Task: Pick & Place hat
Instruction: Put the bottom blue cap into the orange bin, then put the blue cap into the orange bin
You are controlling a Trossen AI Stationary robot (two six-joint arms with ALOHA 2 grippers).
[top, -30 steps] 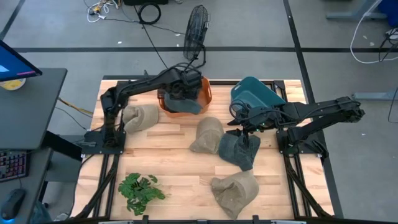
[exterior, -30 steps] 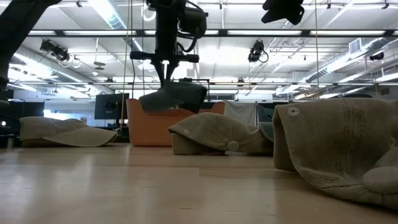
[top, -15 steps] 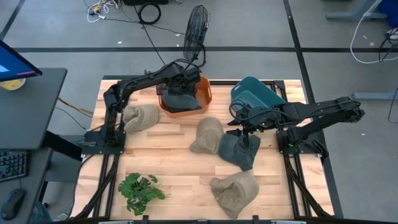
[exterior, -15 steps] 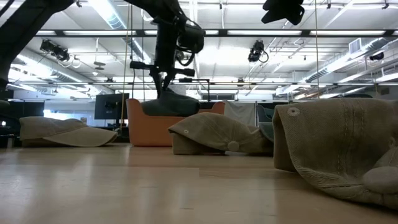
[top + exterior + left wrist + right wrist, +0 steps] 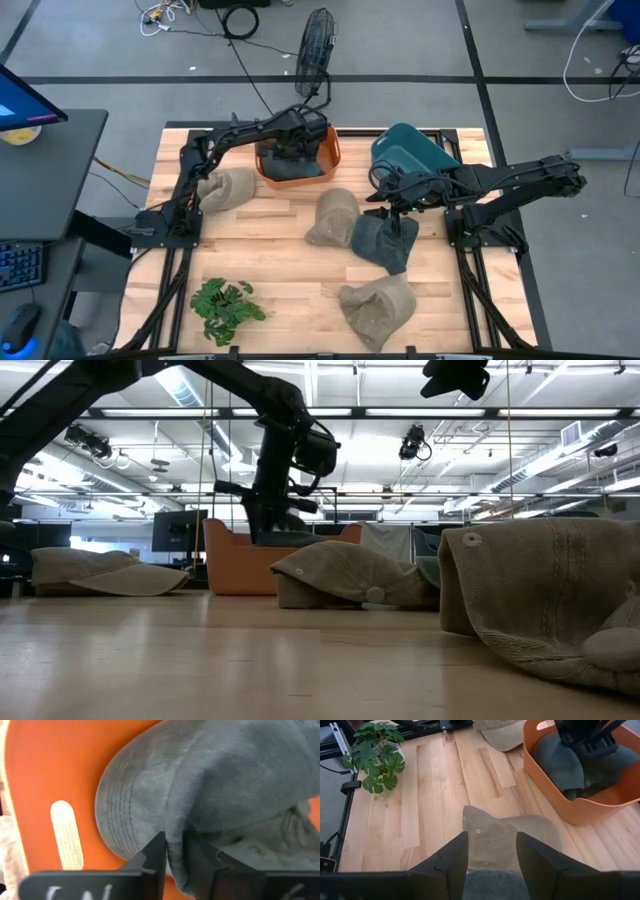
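Even overhead light, glaring ceiling strips, left wrist view seemingly blurred

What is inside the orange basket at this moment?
Inside the orange basket lies a grey hat, and the left gripper reaches in, opening to let go of its fabric. Whatever lies under the hat, and the basket's floor, is covered.
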